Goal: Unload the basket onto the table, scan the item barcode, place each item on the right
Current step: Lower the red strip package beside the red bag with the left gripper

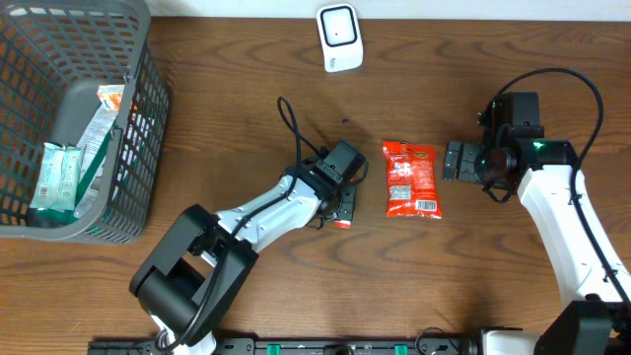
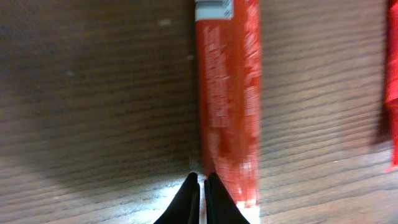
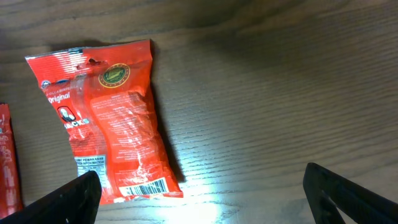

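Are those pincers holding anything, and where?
The right pincer is open, empty. The left pincer is shut at the near edge of the narrow red packet; whether it grips cannot be told.

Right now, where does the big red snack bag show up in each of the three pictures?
Overhead: snack bag mid-picture, just right of centre.
Left wrist: only a red sliver at the right edge, probably it.
Right wrist: left half, barcode at the bottom.
Shared landmark: thin red packet beside it.

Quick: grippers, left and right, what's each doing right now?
Left gripper: closed at the edge of the narrow red packet; grip cannot be told.
Right gripper: open, empty, beside the red snack bag.
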You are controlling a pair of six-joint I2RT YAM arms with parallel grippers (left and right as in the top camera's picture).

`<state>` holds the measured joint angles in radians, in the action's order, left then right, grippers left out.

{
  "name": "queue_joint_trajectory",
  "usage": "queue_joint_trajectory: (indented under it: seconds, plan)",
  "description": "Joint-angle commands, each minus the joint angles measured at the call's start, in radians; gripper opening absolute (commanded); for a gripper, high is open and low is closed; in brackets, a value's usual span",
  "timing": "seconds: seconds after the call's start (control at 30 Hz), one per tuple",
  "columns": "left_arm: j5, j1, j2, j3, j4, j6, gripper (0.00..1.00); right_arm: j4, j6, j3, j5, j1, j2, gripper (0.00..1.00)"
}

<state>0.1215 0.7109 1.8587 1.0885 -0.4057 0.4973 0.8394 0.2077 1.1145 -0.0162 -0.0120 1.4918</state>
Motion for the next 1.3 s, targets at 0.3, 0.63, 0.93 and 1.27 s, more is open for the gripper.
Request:
queue_joint_trajectory:
  seconds: [0.3, 0.63, 0.93, 1.27]
  plan:
    - [-0.002, -0.001, 0.017, 0.002, 0.069, -0.01, 0.08, -0.002, 0.001, 0.008, -0.009, 0.004, -0.001, 0.99]
    - [-0.141, -0.001, 0.018, -0.04, 0.085, -0.01, 0.08, -0.002, 0.001, 0.008, -0.009, 0.004, -0.001, 0.99]
    - [-0.129, 0.025, 0.018, -0.04, 0.128, 0.014, 0.08, -0.002, 0.001, 0.008, -0.009, 0.004, -0.001, 0.99]
    - [-0.129, 0.066, 0.018, -0.04, 0.174, 0.013, 0.08, -0.002, 0.001, 0.008, -0.009, 0.004, -0.001, 0.99]
